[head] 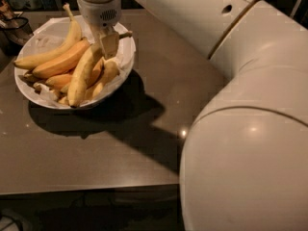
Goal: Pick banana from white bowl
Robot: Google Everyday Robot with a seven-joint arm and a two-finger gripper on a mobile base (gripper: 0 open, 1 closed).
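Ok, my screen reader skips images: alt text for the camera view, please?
The robot's gripper sits at the upper end of a large banana in a white bowl of bananas on a dark table.
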